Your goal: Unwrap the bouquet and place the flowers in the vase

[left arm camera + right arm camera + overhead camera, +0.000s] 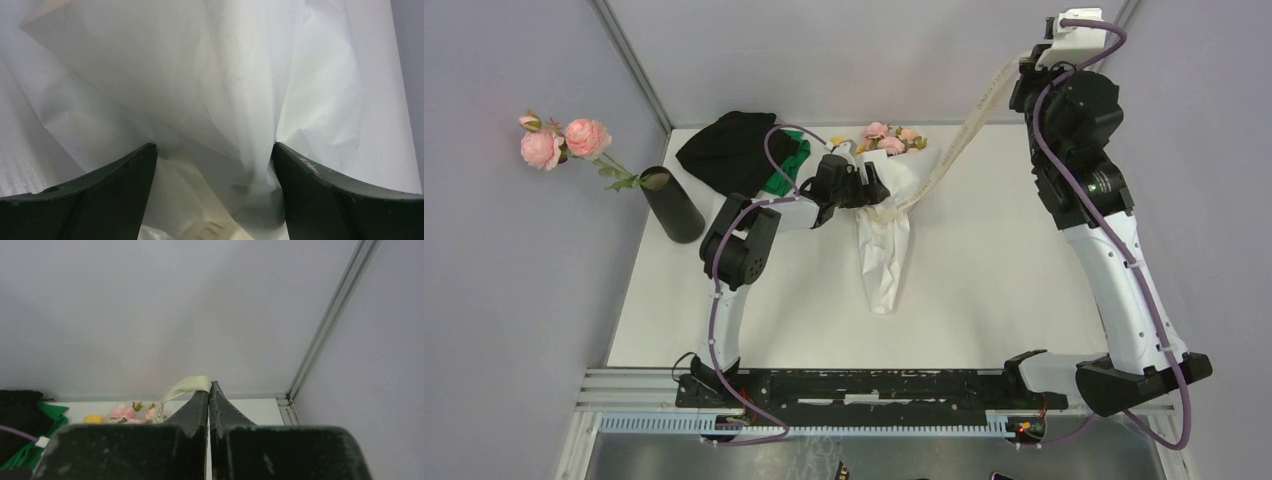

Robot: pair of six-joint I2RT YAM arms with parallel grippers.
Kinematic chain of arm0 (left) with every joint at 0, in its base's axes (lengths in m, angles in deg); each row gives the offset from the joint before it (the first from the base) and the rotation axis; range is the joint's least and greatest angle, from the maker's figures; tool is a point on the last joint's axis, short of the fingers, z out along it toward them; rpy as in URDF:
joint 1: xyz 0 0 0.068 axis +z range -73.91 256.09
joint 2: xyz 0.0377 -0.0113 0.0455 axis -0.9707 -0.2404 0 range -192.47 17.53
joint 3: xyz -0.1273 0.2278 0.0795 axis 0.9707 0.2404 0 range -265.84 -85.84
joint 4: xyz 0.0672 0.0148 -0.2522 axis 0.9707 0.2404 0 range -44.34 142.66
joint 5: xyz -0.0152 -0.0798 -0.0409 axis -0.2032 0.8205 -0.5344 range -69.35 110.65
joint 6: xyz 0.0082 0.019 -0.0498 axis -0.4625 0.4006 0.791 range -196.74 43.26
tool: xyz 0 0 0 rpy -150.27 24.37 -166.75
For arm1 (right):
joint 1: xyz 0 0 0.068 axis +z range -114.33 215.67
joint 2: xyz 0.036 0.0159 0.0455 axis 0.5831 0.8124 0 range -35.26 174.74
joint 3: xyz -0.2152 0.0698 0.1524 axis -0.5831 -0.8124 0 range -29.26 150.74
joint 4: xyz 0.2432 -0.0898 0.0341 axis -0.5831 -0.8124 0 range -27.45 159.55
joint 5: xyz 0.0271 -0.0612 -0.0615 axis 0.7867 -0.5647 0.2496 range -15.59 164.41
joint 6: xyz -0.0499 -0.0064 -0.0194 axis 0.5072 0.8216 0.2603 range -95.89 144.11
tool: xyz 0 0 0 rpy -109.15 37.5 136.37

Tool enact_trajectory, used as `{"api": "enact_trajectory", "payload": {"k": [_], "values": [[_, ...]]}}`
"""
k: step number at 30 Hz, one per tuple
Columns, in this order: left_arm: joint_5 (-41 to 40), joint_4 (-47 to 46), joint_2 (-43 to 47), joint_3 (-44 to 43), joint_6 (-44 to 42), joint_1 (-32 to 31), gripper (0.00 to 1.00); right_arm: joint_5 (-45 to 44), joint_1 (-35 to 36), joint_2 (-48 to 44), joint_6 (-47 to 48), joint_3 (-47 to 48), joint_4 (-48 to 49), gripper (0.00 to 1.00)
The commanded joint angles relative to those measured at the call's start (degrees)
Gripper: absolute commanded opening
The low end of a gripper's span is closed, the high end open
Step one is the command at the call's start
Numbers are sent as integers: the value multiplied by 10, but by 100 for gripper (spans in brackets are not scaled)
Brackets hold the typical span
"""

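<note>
The bouquet lies mid-table, flowers toward the far edge and the paper tapering to a point toward the arms. That lie puts the tied waist within reach of both arms. From that waist the ribbon runs up and to the right in a taut line to the right gripper. This gripper is raised high near the back corner, its jaws pinched flat on the ribbon's end; the wrist view shows the cream strip looping out just beside the closed tips. Height and distance look chosen to pull the ribbon loose rather than drag the bundle. The left gripper is down on the bouquet's waist with jaws spread wide and paper bulging up between them. It clamps nothing. Its likely job is to straddle the bundle and pin it, so that the pull works on the tie and not on the whole bunch. The unwrapping seems only begun, since the paper is wrapped around the stems. The vase stands well apart at the left edge of the table, upright and holding a separate rose stem. A cloth lies heaped between vase and bouquet, close behind the left arm.
</note>
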State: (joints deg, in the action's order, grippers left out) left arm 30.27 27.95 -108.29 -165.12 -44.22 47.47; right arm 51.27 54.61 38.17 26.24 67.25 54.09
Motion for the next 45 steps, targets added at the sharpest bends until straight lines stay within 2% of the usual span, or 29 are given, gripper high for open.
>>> {"api": "enact_trajectory", "payload": {"k": [1, 12, 14, 18, 20, 22, 24, 25, 28, 30, 40, 45], "values": [[-13, 78, -4, 18, -7, 10, 93, -38, -6, -7, 36, 34, 17, 0], [-17, 90, 0, 7, -13, 14, 95, -72, -10, -33, 84, 10, 63, 0], [-14, 87, 1, 8, -11, 14, 95, -71, -10, -41, 75, -35, 60, 0], [-6, 80, 10, 19, -9, 13, 96, -65, -10, -77, 40, -232, 105, 0], [-3, 80, 15, 23, -11, 14, 96, -56, -11, -94, 29, -337, 144, 10], [-7, 87, 16, 19, -15, 14, 95, -54, -11, -96, 14, -408, 166, 37], [-8, 92, 18, 15, -18, 13, 96, -38, -10, -90, 7, -450, 173, 52], [-6, 92, 18, 14, -18, 14, 96, -18, -9, -85, 7, -463, 177, 56], [-3, 92, 21, 12, -17, 14, 96, 44, -10, -59, 11, -472, 175, 63], [-2, 90, 23, 12, -16, 14, 96, 82, -6, -23, 13, -467, 163, 64], [1, 85, 29, 26, -13, 14, 96, 133, 1, 139, -2, -436, 156, 66], [-3, 87, 29, 29, -18, 14, 95, 145, 21, 177, 15, -421, 160, 65]]}}
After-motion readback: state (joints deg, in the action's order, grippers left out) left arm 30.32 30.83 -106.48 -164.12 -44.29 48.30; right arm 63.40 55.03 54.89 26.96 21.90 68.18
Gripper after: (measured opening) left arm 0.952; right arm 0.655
